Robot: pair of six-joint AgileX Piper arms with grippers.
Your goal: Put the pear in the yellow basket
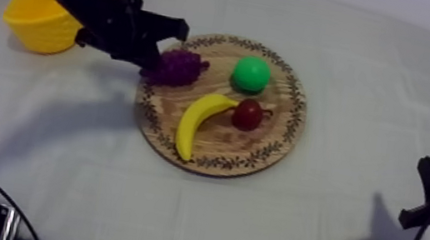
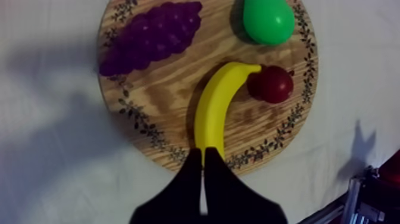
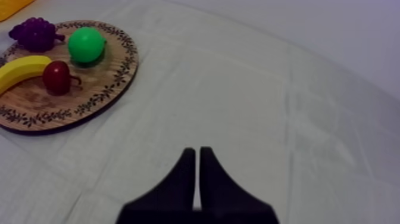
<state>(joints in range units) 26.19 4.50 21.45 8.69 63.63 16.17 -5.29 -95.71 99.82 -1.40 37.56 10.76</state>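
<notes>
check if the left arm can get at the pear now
Probably yes: the pear lies uncovered on the wooden board, nothing above it; the left pincer, shut, hangs over the board's rim and must open first.

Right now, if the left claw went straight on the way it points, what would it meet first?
Probably the banana: the shut left claw points at its near end on the wooden board, though its height above it is unclear.

Table [image 1: 359, 88] under grey-white cloth: wooden board [image 1: 239, 147] mid-table, yellow basket [image 1: 35, 31] at left side.
</notes>
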